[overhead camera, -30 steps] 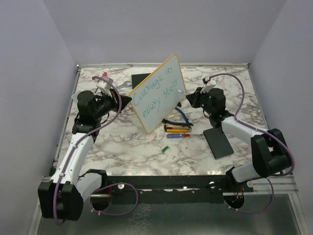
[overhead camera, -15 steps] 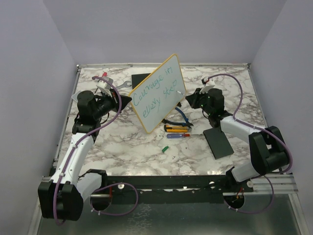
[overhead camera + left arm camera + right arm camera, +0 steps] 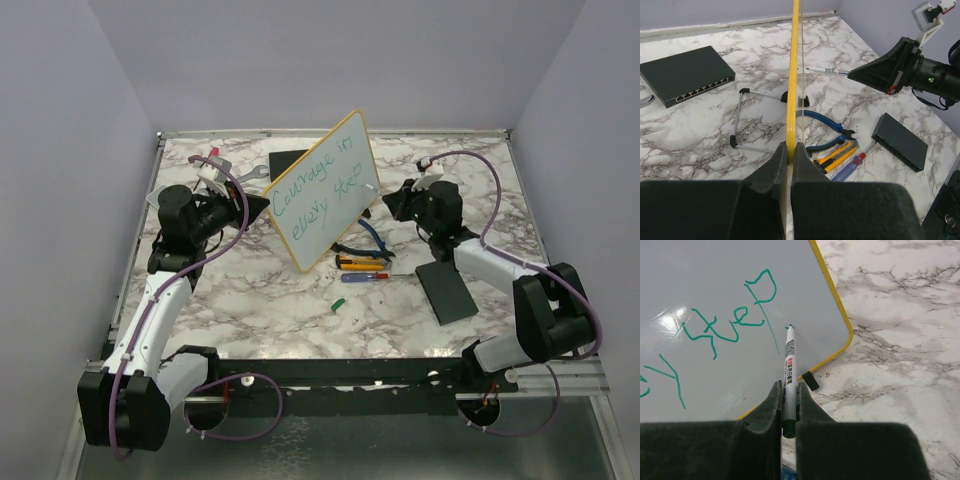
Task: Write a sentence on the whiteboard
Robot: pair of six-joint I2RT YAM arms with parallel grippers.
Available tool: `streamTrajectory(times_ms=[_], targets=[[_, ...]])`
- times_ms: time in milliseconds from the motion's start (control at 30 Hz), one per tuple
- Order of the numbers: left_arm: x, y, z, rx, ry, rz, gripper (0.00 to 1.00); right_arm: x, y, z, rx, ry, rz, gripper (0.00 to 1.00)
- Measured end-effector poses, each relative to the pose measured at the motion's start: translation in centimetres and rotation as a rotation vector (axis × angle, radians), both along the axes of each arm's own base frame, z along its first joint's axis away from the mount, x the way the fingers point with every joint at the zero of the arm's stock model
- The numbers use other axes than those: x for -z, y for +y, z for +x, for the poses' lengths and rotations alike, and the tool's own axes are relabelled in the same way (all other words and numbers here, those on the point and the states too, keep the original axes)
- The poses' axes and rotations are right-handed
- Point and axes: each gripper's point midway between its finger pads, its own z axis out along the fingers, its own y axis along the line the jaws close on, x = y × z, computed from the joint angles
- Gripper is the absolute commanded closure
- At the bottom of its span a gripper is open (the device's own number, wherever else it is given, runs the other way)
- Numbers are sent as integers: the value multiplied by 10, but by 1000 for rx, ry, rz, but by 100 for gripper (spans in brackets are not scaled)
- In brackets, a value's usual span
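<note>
as the top view shows it, the whiteboard [image 3: 322, 195] stands on edge in the middle of the desk [image 3: 250, 300], tilted so that one corner points down. the sentence [image 3: 318, 187] runs over it in two slanted teal lines, "courage in every step". the left tool [image 3: 258, 202] is closed on the board's left edge. the right tool [image 3: 388, 199] comes from the right and grips a marker [image 3: 375, 189] whose tip is at the end of the lower line. below the board lie blue pliers [image 3: 365, 240], a yellow cutter [image 3: 358, 264], a screwdriver [image 3: 367, 277] and a small green cap [image 3: 337, 303]. one black box [image 3: 446, 290] lies at the lower right, and another black box is behind the board.

in the left wrist view the whiteboard is seen edge-on as a thin yellow rim up the middle of the frame. the two fingers [image 3: 802, 162] of the left tool are pressed on this rim from both sides, at the bottom centre. at the upper right, the right tool points its marker toward the board's face. a wire stand [image 3: 742, 120] is on the desk left of the rim.

in the right wrist view the right tool has its fingers shut tight around the marker's barrel, at the bottom centre. the tip is just under the long tail of the "p" in "step". i cannot tell if it touches the surface. a small black clip [image 3: 810, 380] sits on the yellow rim just right of the marker.
</note>
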Motion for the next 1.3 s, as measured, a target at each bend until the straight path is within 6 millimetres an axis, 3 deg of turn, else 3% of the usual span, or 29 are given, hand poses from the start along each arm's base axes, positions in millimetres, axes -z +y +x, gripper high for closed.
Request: streamTrajectory(times_ms=[67,233,400,633,933,1300], targets=[[0,0,0,0,0,0,99,-8,-4,-5,13,-17,1,99],[0,0,0,0,0,1,80,-38,-24,-22,81,-89,1,99],[0,0,0,-1,-5,4,70,-57,-43,-33,155,-143,-4,99],[0,0,0,-1,-6,5,51,-59,-49,-35,181,-149,-16,100],[-4,1,-1,-7,-21,8,13,-60,-52,-39,185,-145,-25,99],[-16,12,-6,-73,-88,30,7,-61,-55,-44,188,-141,-28,99]])
